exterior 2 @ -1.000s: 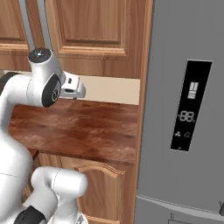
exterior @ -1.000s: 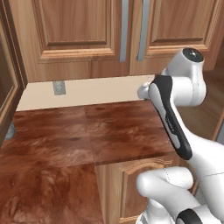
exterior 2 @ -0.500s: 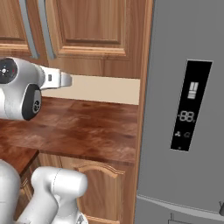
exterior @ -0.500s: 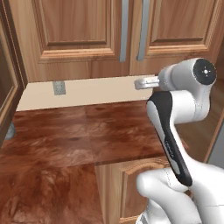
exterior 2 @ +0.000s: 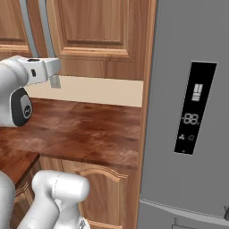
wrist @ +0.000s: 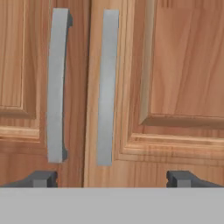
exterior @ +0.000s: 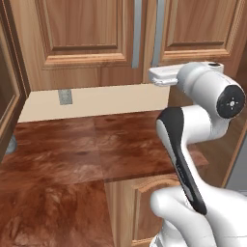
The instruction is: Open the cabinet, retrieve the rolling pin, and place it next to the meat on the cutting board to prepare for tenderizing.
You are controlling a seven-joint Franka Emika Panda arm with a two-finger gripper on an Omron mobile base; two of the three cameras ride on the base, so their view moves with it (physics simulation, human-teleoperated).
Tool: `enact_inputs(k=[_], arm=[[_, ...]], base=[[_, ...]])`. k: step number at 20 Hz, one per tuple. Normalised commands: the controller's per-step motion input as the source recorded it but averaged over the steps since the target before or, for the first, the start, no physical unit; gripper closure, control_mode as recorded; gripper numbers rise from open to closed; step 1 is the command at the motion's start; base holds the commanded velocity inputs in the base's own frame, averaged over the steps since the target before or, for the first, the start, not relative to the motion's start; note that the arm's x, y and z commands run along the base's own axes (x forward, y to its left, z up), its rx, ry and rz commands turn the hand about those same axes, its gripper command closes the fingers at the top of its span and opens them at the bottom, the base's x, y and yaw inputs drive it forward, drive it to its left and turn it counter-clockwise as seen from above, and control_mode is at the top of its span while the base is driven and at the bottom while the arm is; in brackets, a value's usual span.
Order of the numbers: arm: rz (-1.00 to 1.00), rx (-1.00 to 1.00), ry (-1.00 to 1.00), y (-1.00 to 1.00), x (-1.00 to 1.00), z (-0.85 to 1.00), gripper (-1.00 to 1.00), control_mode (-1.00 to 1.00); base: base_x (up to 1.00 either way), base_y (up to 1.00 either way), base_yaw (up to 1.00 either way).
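Observation:
The cabinet (exterior: 87, 29) of medium-brown wood hangs above the counter, both doors shut. Its two long grey bar handles (exterior: 137, 29) meet at the centre seam. My gripper (exterior: 154, 76) hovers in front of the doors' lower part, near the right handle (exterior: 159, 34). From the right side the gripper (exterior 2: 54, 77) shows in front of the same cabinet's lower edge. In the hand view the left handle (wrist: 57, 87) and right handle (wrist: 107, 87) stand close ahead, and the gripper (wrist: 111, 179) is open with nothing between its fingertips (wrist: 41, 178). The rolling pin, the meat and the cutting board are out of view.
A dark reddish-brown counter (exterior: 87, 144) runs under the cabinet, with a wall outlet (exterior: 65, 96) on the beige backsplash. A grey fridge (exterior 2: 188, 112) stands at the right end. Base cabinets (exterior 2: 98, 188) sit below. A tall wooden unit (exterior: 7, 96) bounds the left.
The hand has risen and shifted slightly left toward the bottom of the cabinet doors while the upper arm swung round. The jaws stayed wide open.

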Motion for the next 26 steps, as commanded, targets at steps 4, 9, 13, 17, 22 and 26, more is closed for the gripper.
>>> enact_inputs(k=[4,9,13,17,22,26], arm=[[-0.02,0.03,-0.08,0.00,0.00,0.09,-1.00,-1.00],[0.00,0.00,0.00,0.00,0.11,0.00,-1.00,-1.00],[0.00,0.00,0.00,0.00,0.05,0.00,-1.00,-1.00],[0.00,0.00,0.00,0.00,0.06,0.00,-1.00,-1.00],[0.00,0.00,0.00,0.00,0.35,0.00,-1.00,-1.00],[0.00,0.00,0.00,0.00,0.13,0.00,-1.00,-1.00]], base=[[0.00,0.00,0.00],[0.00,0.00,0.00],[0.00,0.00,0.00],[0.00,0.00,0.00],[0.00,0.00,0.00],[0.00,0.00,0.00]])
